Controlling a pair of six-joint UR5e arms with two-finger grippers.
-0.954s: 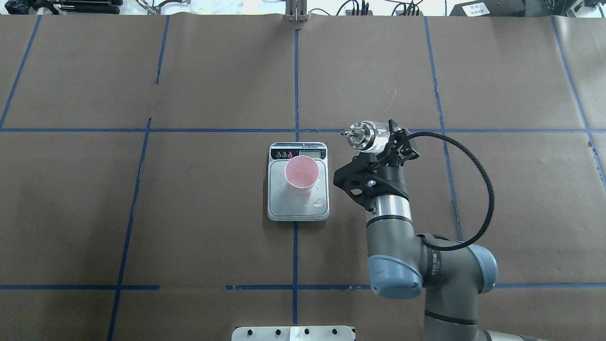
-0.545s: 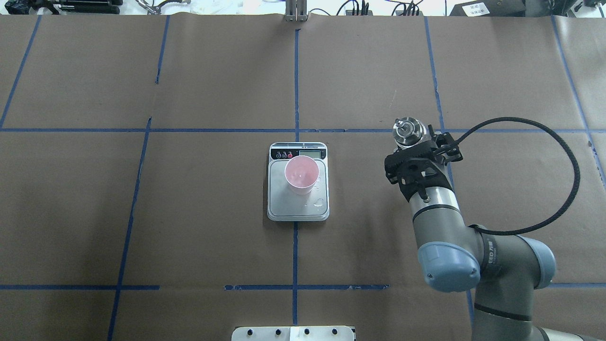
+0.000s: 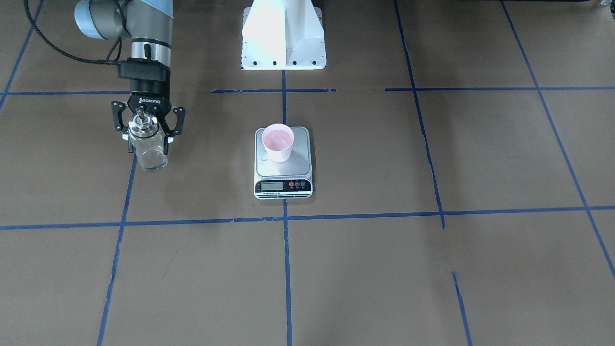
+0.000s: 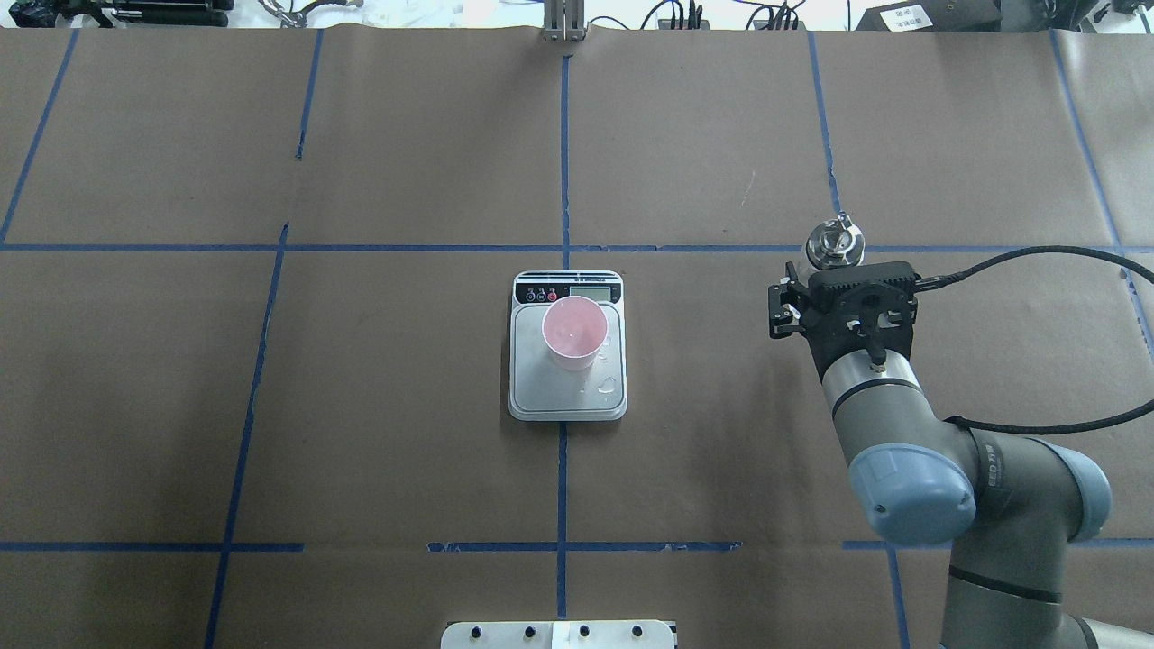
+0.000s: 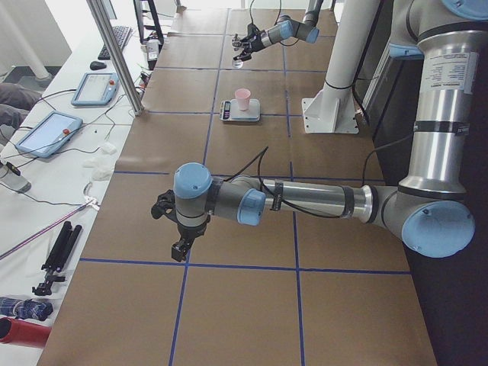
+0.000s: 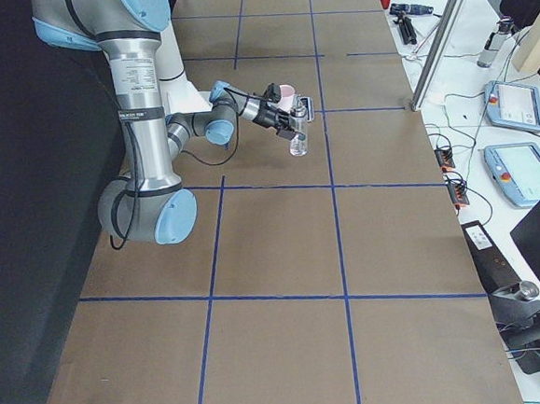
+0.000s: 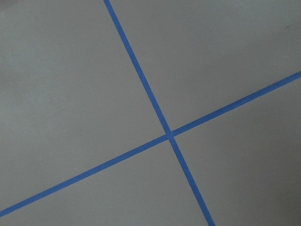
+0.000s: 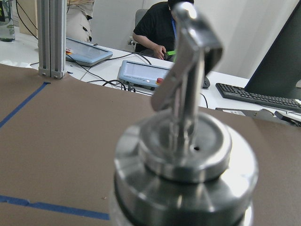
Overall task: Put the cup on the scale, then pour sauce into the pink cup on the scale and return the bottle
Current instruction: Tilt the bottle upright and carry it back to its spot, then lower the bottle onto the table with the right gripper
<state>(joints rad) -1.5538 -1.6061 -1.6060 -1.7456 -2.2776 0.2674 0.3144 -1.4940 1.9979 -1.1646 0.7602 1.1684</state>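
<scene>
The pink cup (image 4: pixel 573 332) stands upright on the scale (image 4: pixel 568 399), also in the front view: cup (image 3: pixel 277 142), scale (image 3: pixel 283 185). A few clear drops lie on the platform beside the cup. My right gripper (image 3: pixel 148 137) is shut on the glass bottle (image 3: pixel 151 156) and holds it upright to the right of the scale, well apart from it. The bottle's base is clear of the table. From overhead only the bottle's metal top (image 4: pixel 834 243) shows beyond the gripper (image 4: pixel 840 275). The metal top and spout (image 8: pixel 188 61) fill the middle of the right wrist view. My left gripper (image 5: pixel 174 232) shows only in the left side view; it is open.
The white robot base (image 3: pixel 283 33) stands in front of the scale. Blue tape lines (image 7: pixel 164 127) cross the brown paper. An aluminium post (image 4: pixel 563 22) stands at the table's far edge, with tablets (image 8: pixel 141 73) and a seated person beyond it.
My right arm has carried the bottle to the right, away from the scale, and brought it from tilted to upright. Cup and scale have not moved.
</scene>
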